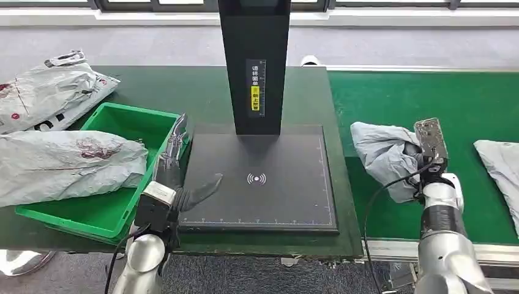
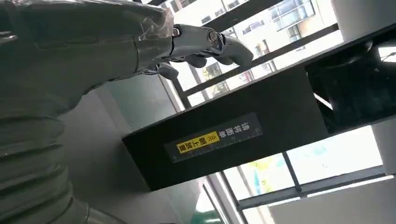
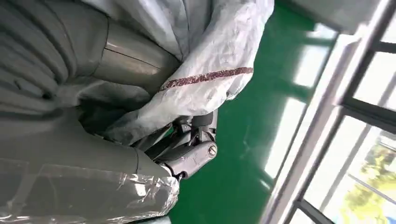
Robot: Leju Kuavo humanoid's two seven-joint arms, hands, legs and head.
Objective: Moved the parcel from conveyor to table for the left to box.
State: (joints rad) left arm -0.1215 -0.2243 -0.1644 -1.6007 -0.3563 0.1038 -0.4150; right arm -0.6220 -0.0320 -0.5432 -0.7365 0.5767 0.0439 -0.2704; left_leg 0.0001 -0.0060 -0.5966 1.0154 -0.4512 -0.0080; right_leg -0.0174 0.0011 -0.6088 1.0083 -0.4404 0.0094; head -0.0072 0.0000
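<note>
Sagging around the right hand [image 1: 422,160], the grey parcel [image 1: 384,156] sits at the right of the head view, over the green conveyor [image 1: 398,104] just beyond the table's edge. It is a soft plastic mailer bag, crumpled and limp, so I judge it light, easily deformed and rather slick; whatever is inside does not show. The right wrist view has the fingers [image 3: 194,151] curled into the folds of the bag, with film bunched over them, so the hand grips a gather of material rather than the body. That hold looks adequate for a light bag, though loose film could slide out; a grip deeper into the bulk would be safer.

Whether the parcel's underside rests on the belt or hangs free cannot be told. Another grey bag [image 1: 499,168] is cut off at the right edge of the frame.

In the centre lies the black scanner pad [image 1: 263,177] with its upright post [image 1: 254,61], the likely spot for setting down. At the lower left of the pad the left hand [image 1: 177,165] stands empty, fingers apart and extended. Behind it, the green bin [image 1: 116,214] holds one large grey bag [image 1: 67,165], and a further bag [image 1: 49,92] lies on the table at upper left.
</note>
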